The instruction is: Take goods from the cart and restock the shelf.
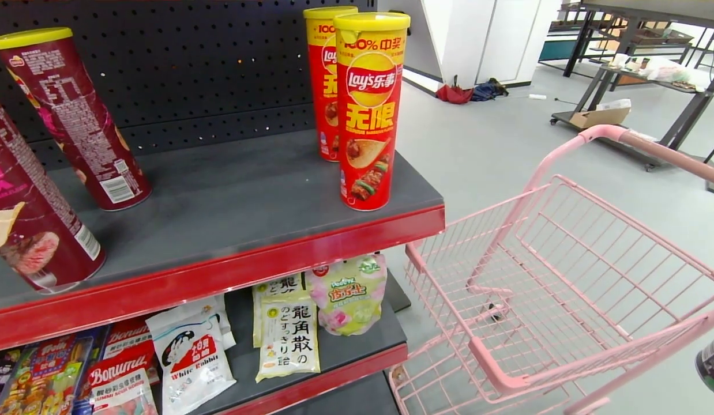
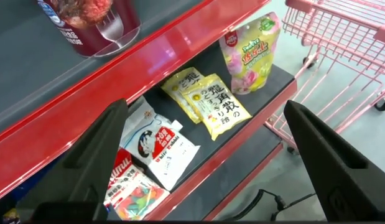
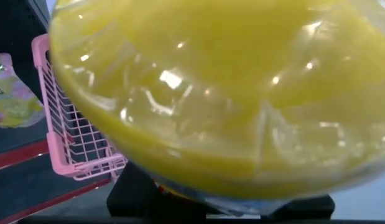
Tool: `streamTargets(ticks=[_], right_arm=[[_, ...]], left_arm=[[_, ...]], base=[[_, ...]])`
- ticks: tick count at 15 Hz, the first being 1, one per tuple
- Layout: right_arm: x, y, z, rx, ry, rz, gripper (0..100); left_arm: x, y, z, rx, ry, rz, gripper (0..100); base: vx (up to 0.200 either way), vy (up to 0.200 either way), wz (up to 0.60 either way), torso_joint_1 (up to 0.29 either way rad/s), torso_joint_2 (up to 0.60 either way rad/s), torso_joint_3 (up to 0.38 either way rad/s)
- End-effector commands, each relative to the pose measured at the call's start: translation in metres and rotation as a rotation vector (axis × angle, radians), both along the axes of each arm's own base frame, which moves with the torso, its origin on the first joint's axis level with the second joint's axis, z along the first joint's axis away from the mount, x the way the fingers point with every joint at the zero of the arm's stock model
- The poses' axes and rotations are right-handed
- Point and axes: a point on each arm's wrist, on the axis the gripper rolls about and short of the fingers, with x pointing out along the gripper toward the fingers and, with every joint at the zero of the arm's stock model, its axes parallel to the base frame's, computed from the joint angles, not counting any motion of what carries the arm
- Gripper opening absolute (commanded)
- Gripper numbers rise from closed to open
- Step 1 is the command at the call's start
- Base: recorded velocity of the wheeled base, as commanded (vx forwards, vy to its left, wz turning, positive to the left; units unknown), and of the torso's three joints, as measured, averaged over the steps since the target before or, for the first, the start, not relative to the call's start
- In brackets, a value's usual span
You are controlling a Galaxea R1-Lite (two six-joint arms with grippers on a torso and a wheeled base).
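Off the shelf's [image 1: 230, 196] right end, nearest the lens: the right gripper [image 3: 220, 200] is clamped on a chip can [image 3: 211, 93]. The can is carried in the air beyond the far side of the cart [image 1: 593, 357] from the shelf. Its round, translucent yellow plastic lid is glossy and faces the wrist camera.

Left gripper [image 2: 204, 158]: empty, two dark wedge-shaped fingers spread wide. It is held in front of the shelf's lower tier, pointing toward the bags there.

The cart is pink coated wire with a tubular handle, and stands just beside the shelf's right end.

Shelf, lower tier: soft flat packs lie on the board.
- A white candy bag [image 1: 190, 357].
- Two overlapping yellow-green packets [image 1: 288, 340].
- A pastel pouch [image 1: 348, 294] at the right.

Shelf, upper tier: a matte grey board with a glossy red front lip [image 1: 276, 253].
- Two red cans [image 1: 368, 115] with yellow lids stand upright at the right edge, one directly behind the other.
- Two maroon cans [image 1: 74, 121] stand at the left.

A black pegboard [image 1: 190, 69] forms the shelf's back.

Beyond the shelf is a smooth grey floor [image 1: 478, 144], a white wall and dark metal-framed worktops [image 1: 639, 75].
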Motion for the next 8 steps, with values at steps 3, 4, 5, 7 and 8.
streamTargets(ticks=[3,4,5,7,8], right_arm=[[-0.004,0.000,-0.001,-0.002,-0.012,-0.004,0],[-0.003,0.000,-0.001,0.000,-0.008,-0.003,0],[-0.002,0.000,-0.002,0.001,-0.005,-0.001,0],[0.001,0.000,-0.002,0.000,0.004,0.004,0],[0.003,0.000,-0.002,0.000,0.011,0.004,0]], left_arm=[[-0.008,0.001,-0.003,-0.005,-0.024,-0.006,100],[-0.012,0.002,-0.005,-0.008,-0.031,-0.014,100],[-0.013,0.002,-0.006,-0.010,-0.031,-0.015,100],[-0.017,0.003,-0.008,-0.012,-0.040,-0.015,100],[-0.018,0.003,-0.008,-0.012,-0.043,-0.015,100]], base=[[0.000,0.000,0.00,0.067,-0.21,-0.143],[0.000,0.000,0.00,0.144,-0.45,-0.320],[0.000,0.000,0.00,0.173,-0.51,-0.334],[0.000,0.000,0.00,0.193,-0.54,-0.356],[0.000,0.000,0.00,0.198,-0.57,-0.364]])
